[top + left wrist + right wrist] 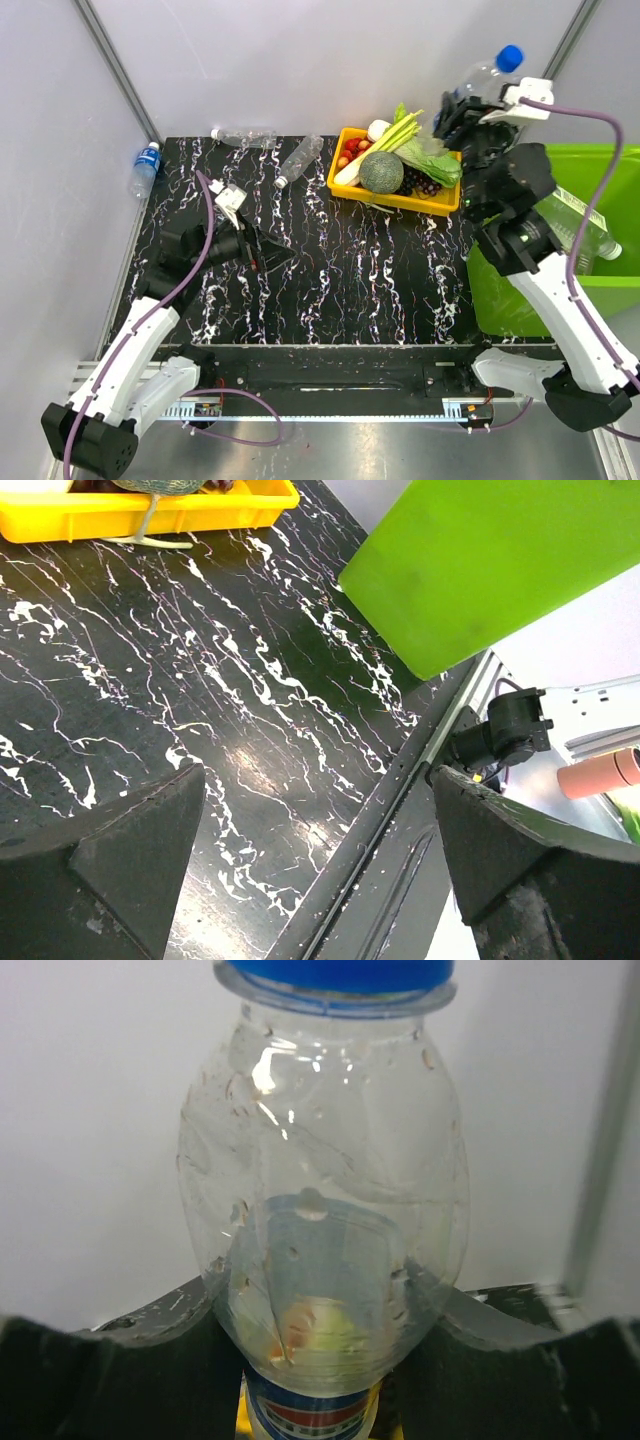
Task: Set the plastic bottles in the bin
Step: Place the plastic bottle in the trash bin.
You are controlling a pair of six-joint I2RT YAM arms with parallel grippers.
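Black marbled table (350,280): carries a yellow tray at its far side, right of the middle, and has the bin along its right edge.
Green bin (520,300) (480,570): a large translucent tub at the right. Clear bottles (588,225) lie inside it, partly hidden by the right arm.
Left jaws: spread wide and holding nothing, raised over the left half of the table and pointing right.
Right jaws: closed on the lower body of a bottle, one jaw on each side just above its label.
Held bottle (490,75) (320,1160): clear with a blue cap, raised in the air at the far right, above the tray's far right corner and near the bin's far left corner, cap pointing away.
Loose bottles: two clear ones (245,137) (300,157) lie on their sides at the far edge, left of the tray. A blue-labelled one (147,165) sits just past the table's far left corner.
Yellow tray (400,203) (150,515): filled with vegetables and fruit.
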